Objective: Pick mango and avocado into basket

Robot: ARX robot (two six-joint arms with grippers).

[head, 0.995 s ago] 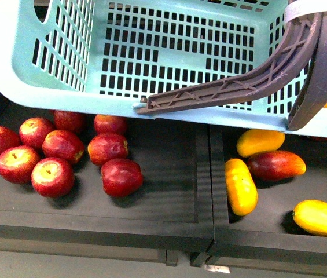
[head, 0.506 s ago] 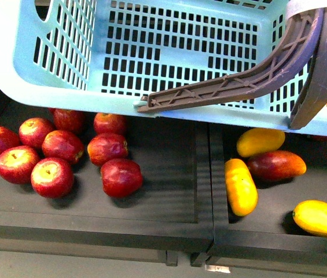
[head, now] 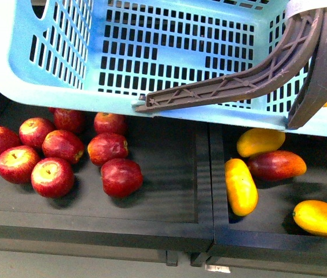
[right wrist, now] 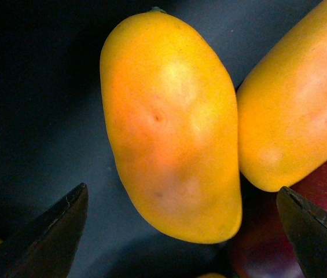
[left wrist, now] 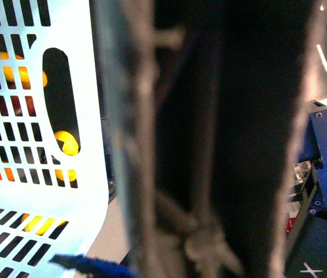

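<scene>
Mango point(right wrist: 172, 127) between the spread tips of right pincer point(right wrist: 180, 188), not touching. Basket point(head: 41, 87) above red apples point(head: 52, 176). Left pincer's grip impossible to tell.

Black shelf trays point(head: 169, 174) carry red apples point(head: 63, 146) left, yellow mangoes point(head: 240, 186) right

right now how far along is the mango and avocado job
Done: nothing yet; the basket shows no fruit inside. In hand: the right claw is open astride a mango, not gripping it. To do: grasp and drop it in, then the avocado, which is not in view.
</scene>
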